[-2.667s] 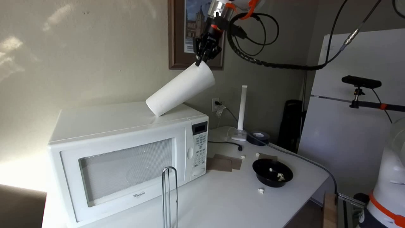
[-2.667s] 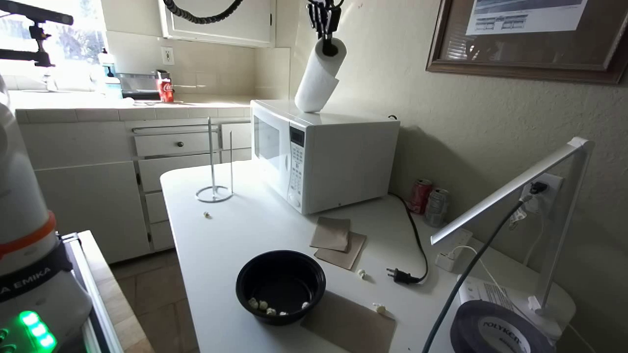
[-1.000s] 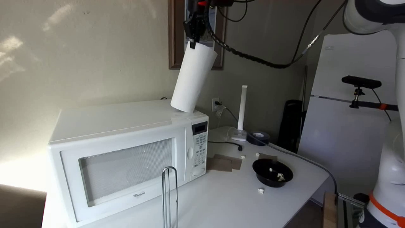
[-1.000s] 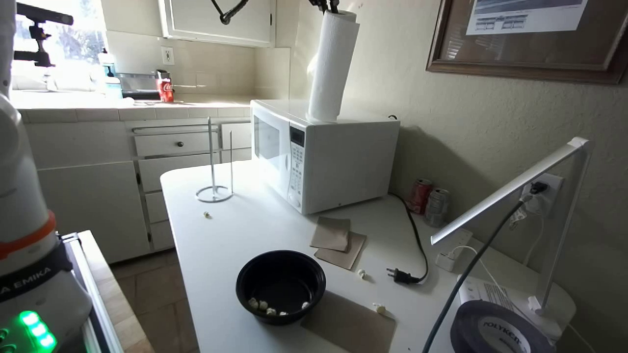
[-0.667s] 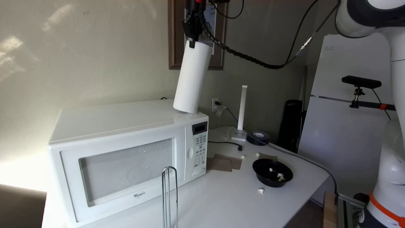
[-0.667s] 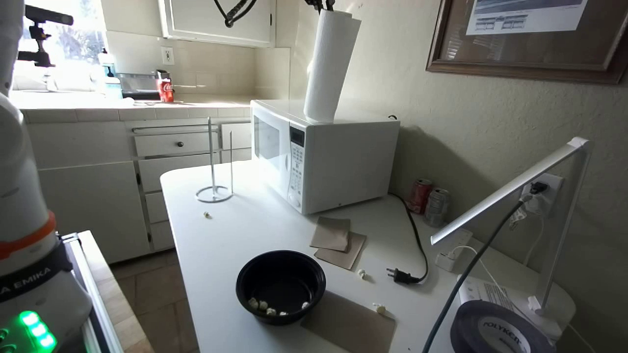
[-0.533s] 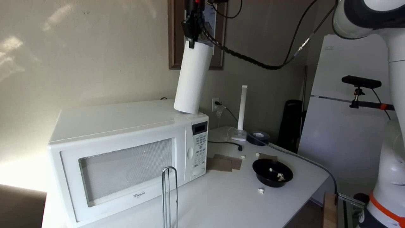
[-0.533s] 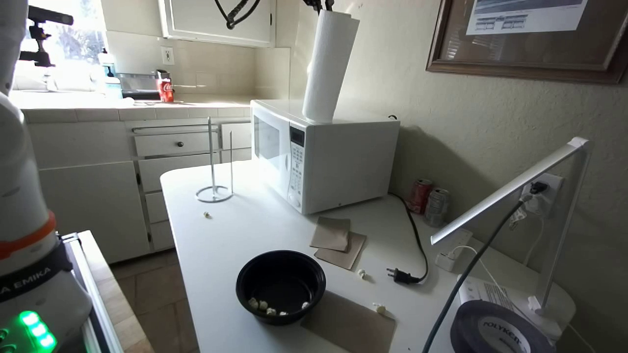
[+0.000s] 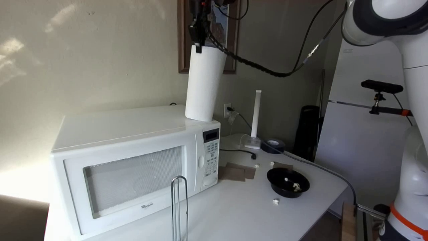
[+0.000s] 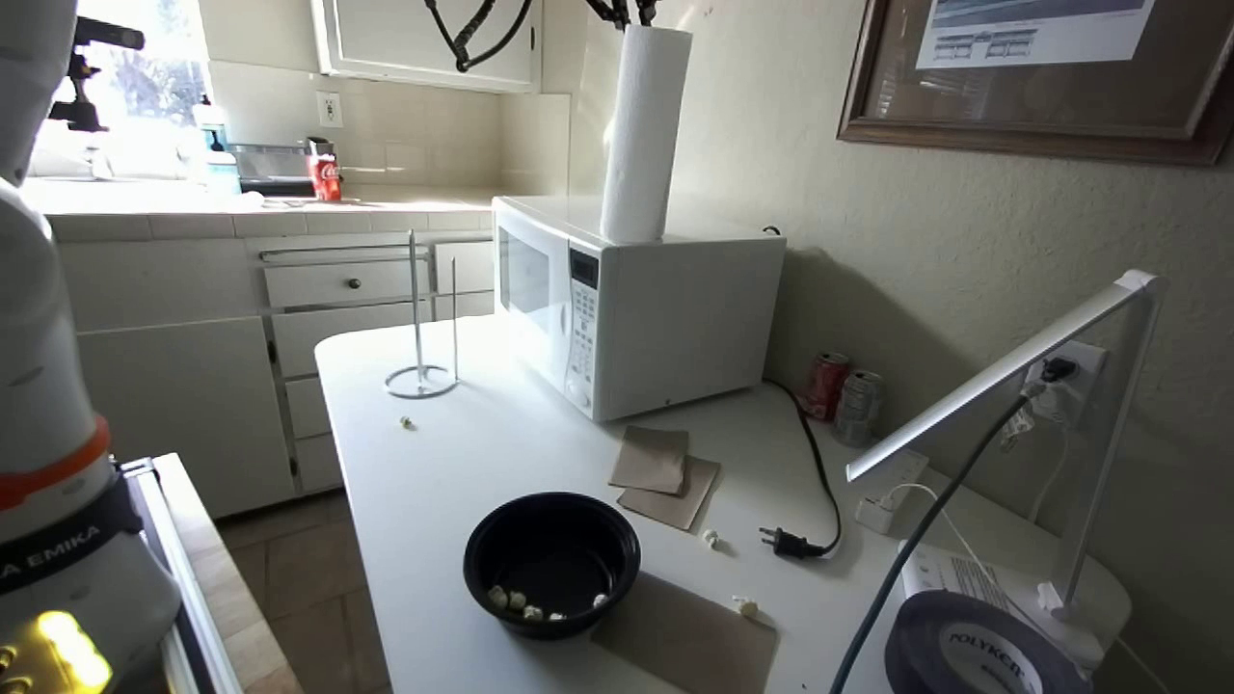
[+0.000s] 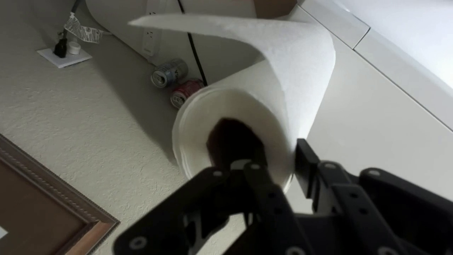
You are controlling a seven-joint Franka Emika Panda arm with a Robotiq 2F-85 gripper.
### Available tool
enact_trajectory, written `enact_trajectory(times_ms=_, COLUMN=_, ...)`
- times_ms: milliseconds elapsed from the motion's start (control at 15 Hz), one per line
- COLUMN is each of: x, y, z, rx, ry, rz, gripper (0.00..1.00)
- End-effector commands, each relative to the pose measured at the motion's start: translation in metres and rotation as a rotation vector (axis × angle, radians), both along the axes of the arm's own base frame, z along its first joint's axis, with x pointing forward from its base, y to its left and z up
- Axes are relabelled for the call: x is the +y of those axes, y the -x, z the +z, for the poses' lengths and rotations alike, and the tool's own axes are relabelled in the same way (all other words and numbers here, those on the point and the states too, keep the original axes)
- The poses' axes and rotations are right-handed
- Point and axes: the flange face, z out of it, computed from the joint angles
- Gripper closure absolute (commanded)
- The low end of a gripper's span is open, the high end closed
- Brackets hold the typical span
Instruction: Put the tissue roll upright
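The white tissue roll (image 9: 204, 83) stands nearly upright on top of the white microwave (image 9: 133, 129), near its control-panel end. Its upper end leans slightly right in both exterior views (image 10: 646, 135). Its lower end looks to be resting on the microwave top. My gripper (image 9: 199, 47) is at the roll's upper rim, shut on the roll's wall. In the wrist view my gripper (image 11: 281, 156) has one finger in the dark core and the other against the outside of the roll (image 11: 304, 63). A loose sheet flares out from the roll's side there.
A wire holder (image 10: 421, 381) stands on the table before the microwave. A black bowl (image 10: 551, 549) with popcorn, brown napkins (image 10: 651, 458), two cans (image 10: 858, 405), a lamp (image 10: 1003, 376) and tape (image 10: 974, 646) are on the table. A picture frame (image 9: 234, 63) hangs behind my gripper.
The roll has swung from a strong tilt to nearly upright, its lower end shifting right along the microwave top in an exterior view. The arm's base light has turned from green to yellow.
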Motion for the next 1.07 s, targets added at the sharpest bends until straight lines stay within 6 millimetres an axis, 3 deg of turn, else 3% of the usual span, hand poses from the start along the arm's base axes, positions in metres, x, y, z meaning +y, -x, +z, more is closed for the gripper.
enact_trajectory(times_ms=0, x=0.005, y=-0.002, z=0.005, rx=0.012, ry=0.008, rz=0.029, gripper=0.41)
enact_trajectory(times_ms=267, x=0.007, y=-0.001, z=0.013, rx=-0.004, ry=0.007, rz=0.047, gripper=0.10)
enact_trajectory(times_ms=400, x=0.006, y=0.000, z=0.016, rx=-0.012, ry=0.006, rz=0.051, gripper=0.00)
enact_trajectory(times_ms=733, x=0.005, y=0.002, z=0.025, rx=-0.032, ry=-0.004, rz=0.051, gripper=0.00)
enact_trajectory(times_ms=1000, x=0.002, y=0.015, z=0.045, rx=-0.078, ry=-0.061, rz=0.047, gripper=0.00)
